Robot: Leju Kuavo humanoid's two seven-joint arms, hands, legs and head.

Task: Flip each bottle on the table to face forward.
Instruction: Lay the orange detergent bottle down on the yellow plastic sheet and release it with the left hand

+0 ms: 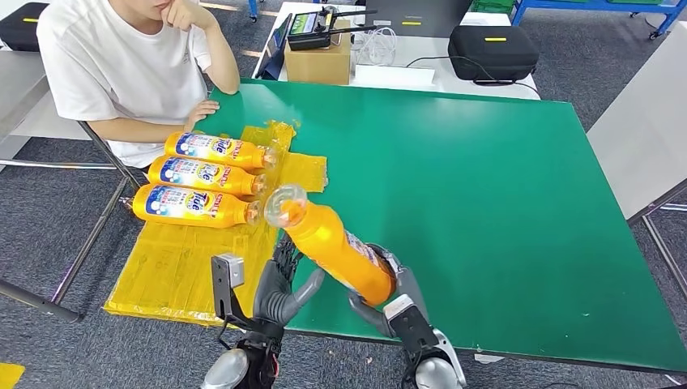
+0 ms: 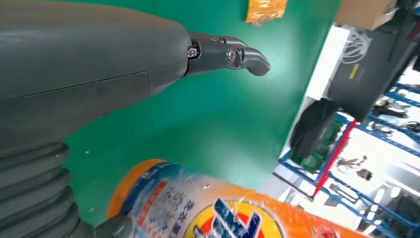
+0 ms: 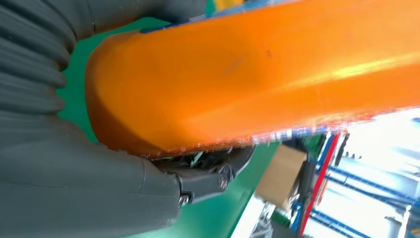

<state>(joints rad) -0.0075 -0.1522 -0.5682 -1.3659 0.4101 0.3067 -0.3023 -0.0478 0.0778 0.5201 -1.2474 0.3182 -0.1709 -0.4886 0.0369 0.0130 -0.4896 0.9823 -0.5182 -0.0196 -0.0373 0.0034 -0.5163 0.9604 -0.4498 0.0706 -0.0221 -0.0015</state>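
Gripping the base of an orange bottle (image 1: pixel 334 247), the right hand (image 1: pixel 389 296) holds it tilted above the green table (image 1: pixel 486 186). The left wrist view reveals its printed label; the left hand (image 1: pixel 279 292) hangs beside it, fingers apart, holding nothing.

Orange bottle (image 1: pixel 336 247) held off the bench, tilted, clear cap up and away, plain back uppermost. Three labelled bottles (image 1: pixel 202 176) lie side by side, labels up, caps pointing right.
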